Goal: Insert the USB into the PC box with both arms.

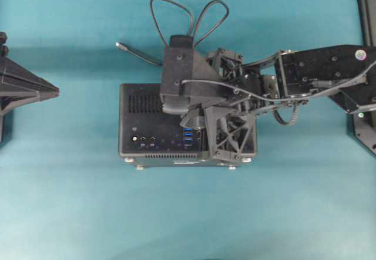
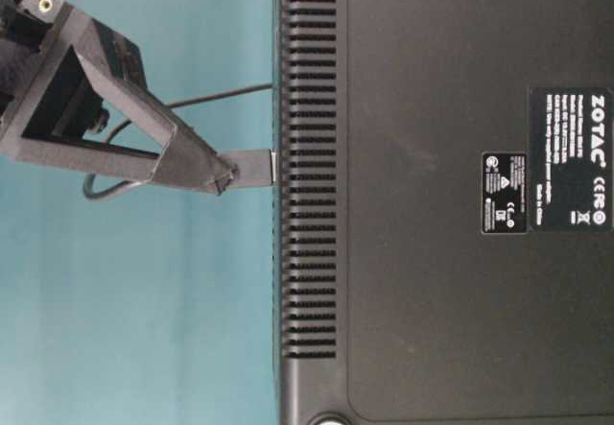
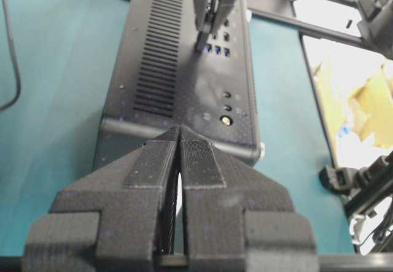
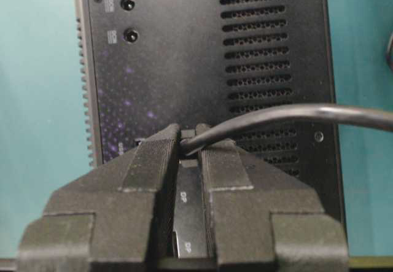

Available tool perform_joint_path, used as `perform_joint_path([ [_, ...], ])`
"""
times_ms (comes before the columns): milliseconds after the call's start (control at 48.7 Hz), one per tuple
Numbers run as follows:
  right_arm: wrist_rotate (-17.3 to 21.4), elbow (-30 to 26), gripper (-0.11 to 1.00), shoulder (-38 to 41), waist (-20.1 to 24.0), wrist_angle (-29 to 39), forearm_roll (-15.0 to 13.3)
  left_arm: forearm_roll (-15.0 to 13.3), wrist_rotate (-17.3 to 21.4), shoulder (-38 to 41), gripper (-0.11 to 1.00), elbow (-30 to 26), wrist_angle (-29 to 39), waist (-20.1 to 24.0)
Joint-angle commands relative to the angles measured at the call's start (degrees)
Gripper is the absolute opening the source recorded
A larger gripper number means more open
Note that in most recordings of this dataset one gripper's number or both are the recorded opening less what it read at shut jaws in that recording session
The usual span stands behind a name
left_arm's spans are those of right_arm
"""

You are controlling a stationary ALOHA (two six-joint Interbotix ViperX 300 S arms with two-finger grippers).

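Observation:
The black PC box (image 1: 147, 119) lies in the middle of the teal table, port face up. My right gripper (image 1: 198, 124) reaches across over it and is shut on the USB's black plug (image 2: 251, 169). The plug's end meets the box's port face (image 2: 288, 169) by the blue ports (image 3: 216, 50); how deep it sits I cannot tell. The cable (image 4: 288, 113) leaves the right fingers and loops behind the box (image 1: 188, 16), with its slim tip (image 1: 120, 46) on the table. My left gripper (image 1: 51, 90) is shut and empty, well left of the box, and also shows in the left wrist view (image 3: 180, 132).
Gold and round connectors (image 3: 226, 120) sit on the box's near end in the left wrist view. A black frame (image 1: 365, 7) stands at the table's right edge. The right arm (image 1: 317, 72) spans from the right side to the box.

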Motion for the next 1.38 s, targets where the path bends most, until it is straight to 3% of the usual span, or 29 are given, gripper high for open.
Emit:
perform_joint_path([
  [0, 0.00, 0.97, 0.10, -0.88, -0.18, 0.53, -0.09, 0.18, 0.00, 0.26, 0.00, -0.79, -0.53, -0.09],
  [369, 0.26, 0.62, 0.10, -0.35, 3.08, -1.05, 2.46, 0.18, 0.00, 0.26, 0.00, -0.62, -0.53, -0.09],
  [965, -0.35, 0.09, 0.13, -0.62, 0.97, -2.72, 2.29, 0.18, 0.00, 0.09, 0.00, -0.70, -0.53, -0.09],
  [1129, -0.53, 0.09, 0.24, -1.93, 0.88, -3.87, 2.29, 0.18, 0.00, 0.09, 0.00, -0.79, -0.53, -0.09],
  [1355, -0.09, 0.53, 0.53, -4.04, 0.35, -4.04, 1.49, 0.18, 0.00, 0.09, 0.00, -0.79, -0.44, 0.00],
])
